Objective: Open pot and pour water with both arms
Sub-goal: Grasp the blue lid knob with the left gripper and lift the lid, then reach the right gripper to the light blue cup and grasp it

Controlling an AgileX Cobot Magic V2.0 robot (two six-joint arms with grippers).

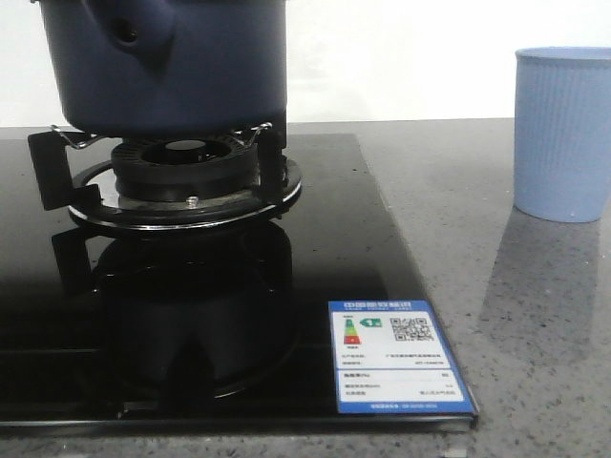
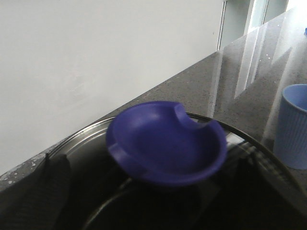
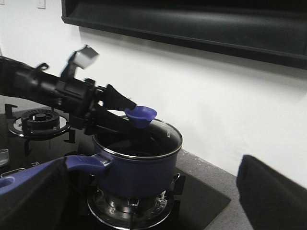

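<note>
The dark navy pot (image 1: 191, 67) stands on the gas burner (image 1: 186, 181), its side stub with the round hole (image 1: 129, 36) facing me. In the right wrist view the pot (image 3: 139, 172) carries its glass lid (image 3: 156, 136) with a blue knob (image 3: 140, 115). My left gripper (image 3: 130, 117) reaches the knob. In the left wrist view its dark fingers (image 2: 45, 189) stand on either side of the knob (image 2: 168, 143), with gaps showing. My right gripper (image 3: 153, 201) is wide open, and the pot's blue handle (image 3: 86, 163) lies by one finger (image 3: 29, 199).
A pale blue ribbed cup (image 1: 563, 134) stands on the grey counter to the right of the black glass hob (image 1: 191, 315); it also shows in the left wrist view (image 2: 293, 127). A second burner (image 3: 41, 120) sits behind the left arm. A white wall backs the counter.
</note>
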